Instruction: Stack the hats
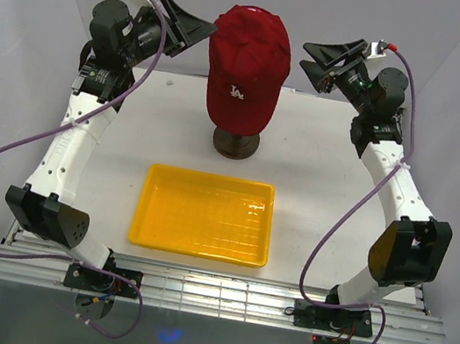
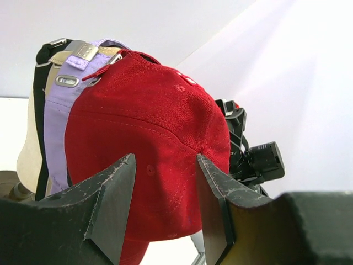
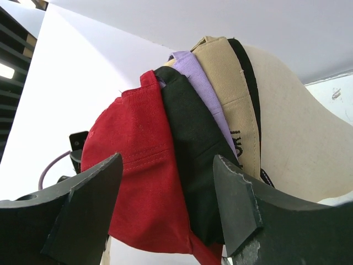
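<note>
The hats sit stacked on the cream mannequin head (image 3: 300, 138) at the back middle of the table. The red hat (image 1: 246, 68) with a white logo is outermost. In the right wrist view the red hat (image 3: 132, 165) lies over the black hat (image 3: 193, 143), then the lavender hat (image 3: 201, 83), then the tan hat (image 3: 229, 88). My left gripper (image 1: 206, 30) hovers open right beside the stack's left side, with the red hat (image 2: 149, 121) showing just beyond its fingers. My right gripper (image 1: 312, 59) hangs open a little off the right side, holding nothing.
A yellow tray (image 1: 152, 212) lies in front of the mannequin's dark round base (image 1: 235, 143), between the two arms. White walls close in the back and both sides. Purple cables loop out from each arm.
</note>
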Robot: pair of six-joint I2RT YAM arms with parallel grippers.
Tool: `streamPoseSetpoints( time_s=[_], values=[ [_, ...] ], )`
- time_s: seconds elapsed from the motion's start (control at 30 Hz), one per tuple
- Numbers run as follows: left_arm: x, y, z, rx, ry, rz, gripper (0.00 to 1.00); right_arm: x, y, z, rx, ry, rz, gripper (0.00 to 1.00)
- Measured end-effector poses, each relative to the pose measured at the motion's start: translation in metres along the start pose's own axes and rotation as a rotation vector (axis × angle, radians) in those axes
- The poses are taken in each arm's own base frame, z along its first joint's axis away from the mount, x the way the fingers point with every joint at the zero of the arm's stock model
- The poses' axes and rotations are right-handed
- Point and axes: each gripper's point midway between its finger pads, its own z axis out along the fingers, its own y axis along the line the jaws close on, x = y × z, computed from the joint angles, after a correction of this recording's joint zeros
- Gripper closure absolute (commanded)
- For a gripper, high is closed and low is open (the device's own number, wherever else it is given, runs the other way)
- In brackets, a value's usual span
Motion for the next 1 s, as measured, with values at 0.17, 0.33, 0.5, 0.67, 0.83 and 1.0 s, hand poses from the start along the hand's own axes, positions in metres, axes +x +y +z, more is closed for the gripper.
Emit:
streamPoseSetpoints(
  time_s=[0.17,0.33,0.5,0.67,0.83,1.0],
  values=[
    [0.000,0.003,-0.003,-0.013,0.004,0.008,0.42,-0.002,-0.002,-0.014,0.022,-0.011,0.002,0.27],
    [-0.005,0.010,-0.019,-0.077,0.003,0.046,0.42,-0.009,-0.007,-0.060,0.057,-0.040,-0.016,0.26],
    [-0.002,0.002,-0.060,-0.137,-0.019,0.098,0.42,-0.008,-0.007,-0.103,0.142,-0.056,-0.140,0.18],
    [0.023,0.001,-0.104,-0.181,-0.004,0.143,0.42,0.019,-0.003,-0.139,0.228,-0.021,-0.320,0.11],
    [0.063,0.028,-0.129,-0.245,0.061,0.135,0.42,0.042,-0.021,-0.186,0.355,-0.025,-0.463,0.11],
    [0.095,0.060,-0.143,-0.322,0.141,0.118,0.42,0.053,-0.057,-0.216,0.506,-0.010,-0.518,0.11]
  ],
)
